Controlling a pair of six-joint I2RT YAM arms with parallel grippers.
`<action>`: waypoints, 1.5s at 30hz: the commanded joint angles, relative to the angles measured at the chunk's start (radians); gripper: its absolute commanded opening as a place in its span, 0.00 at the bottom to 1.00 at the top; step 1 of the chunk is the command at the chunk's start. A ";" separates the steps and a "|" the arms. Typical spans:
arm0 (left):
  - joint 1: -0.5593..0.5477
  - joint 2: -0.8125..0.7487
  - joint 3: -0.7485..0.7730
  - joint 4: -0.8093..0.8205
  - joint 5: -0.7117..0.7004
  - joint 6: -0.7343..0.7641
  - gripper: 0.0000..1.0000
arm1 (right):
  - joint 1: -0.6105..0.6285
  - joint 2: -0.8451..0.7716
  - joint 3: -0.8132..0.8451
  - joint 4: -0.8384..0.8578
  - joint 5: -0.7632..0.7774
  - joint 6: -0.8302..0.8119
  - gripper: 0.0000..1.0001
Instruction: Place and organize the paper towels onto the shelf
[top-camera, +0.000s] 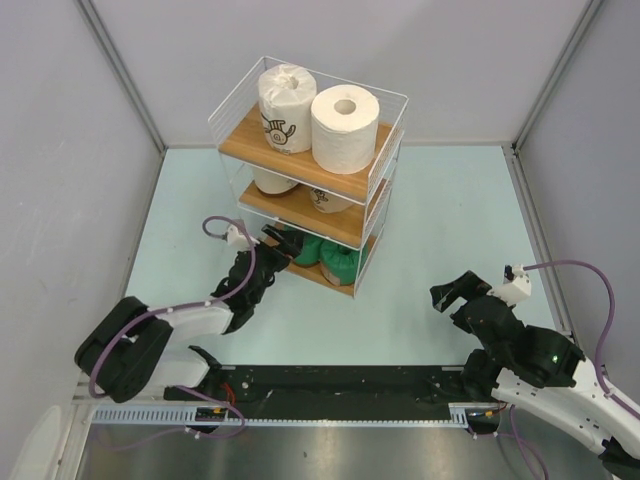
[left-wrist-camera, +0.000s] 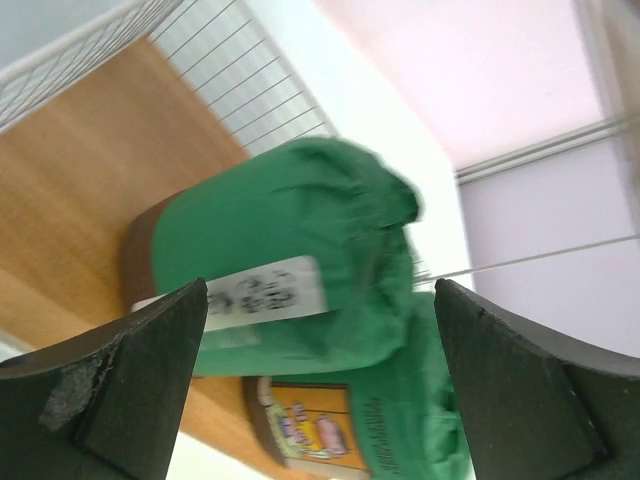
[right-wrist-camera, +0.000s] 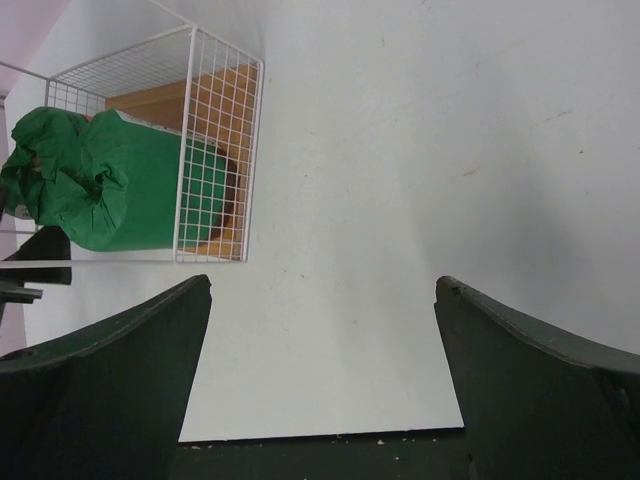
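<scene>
The white wire shelf (top-camera: 243, 140) holds all the paper towels I see. A logo-wrapped white roll (top-camera: 285, 110) and a plain white roll (top-camera: 345, 130) stand on its top board. Two beige rolls (top-camera: 328, 203) sit on the middle board, two green rolls (top-camera: 338, 262) on the bottom one. My left gripper (top-camera: 283, 252) is open at the bottom tier's front. In the left wrist view a green roll (left-wrist-camera: 290, 250) lies just beyond the spread fingertips (left-wrist-camera: 180, 320), with the second green roll (left-wrist-camera: 420, 410) beside it. My right gripper (top-camera: 452, 290) is open and empty over bare table.
Grey walls enclose the pale table (top-camera: 440, 220) on three sides. A black strip (top-camera: 350, 380) runs along the near edge between the arm bases. In the right wrist view the shelf's wire side (right-wrist-camera: 220, 150) and a green roll (right-wrist-camera: 110, 185) lie far left.
</scene>
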 joint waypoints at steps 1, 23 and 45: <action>-0.006 -0.079 0.009 -0.004 0.013 0.031 1.00 | 0.006 0.009 0.032 0.009 0.022 0.011 0.99; -0.005 -0.496 -0.096 -0.311 0.006 0.091 1.00 | 0.007 0.051 0.032 0.070 0.005 -0.032 0.97; -0.005 -0.684 -0.137 -0.518 0.052 0.063 1.00 | -0.548 0.483 -0.006 0.806 -0.804 -0.403 0.24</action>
